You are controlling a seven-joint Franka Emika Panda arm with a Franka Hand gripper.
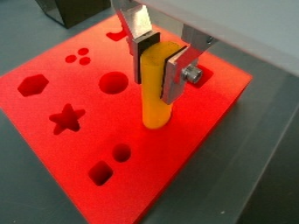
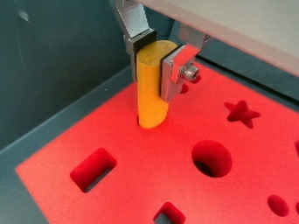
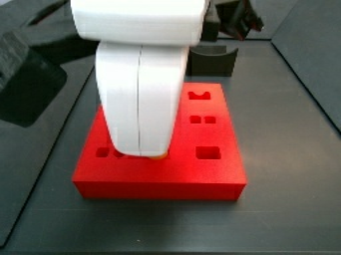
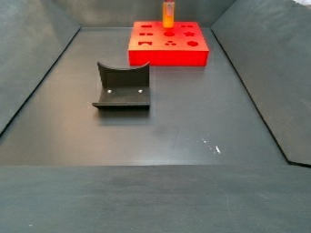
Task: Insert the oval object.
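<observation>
My gripper (image 1: 160,63) is shut on the oval object (image 1: 156,105), a slim orange-yellow peg, and holds it upright by its upper half. The peg's lower end meets the top of the red block (image 1: 176,166) near one edge; how deep it sits I cannot tell. The other wrist view shows the same grip (image 2: 156,63) on the peg (image 2: 151,96) over the block (image 2: 128,166). In a side view the peg (image 4: 168,13) stands at the block's (image 4: 170,50) far edge. In the other side view the white wrist body (image 3: 140,80) hides the peg above the block (image 3: 173,174).
The block has a round hole (image 1: 114,83), a star hole (image 1: 68,117), a hexagon hole (image 1: 31,85) and square holes (image 2: 93,168). A dark grey curved holder (image 4: 122,88) stands on the dark floor, nearer than the block. Grey walls surround the floor.
</observation>
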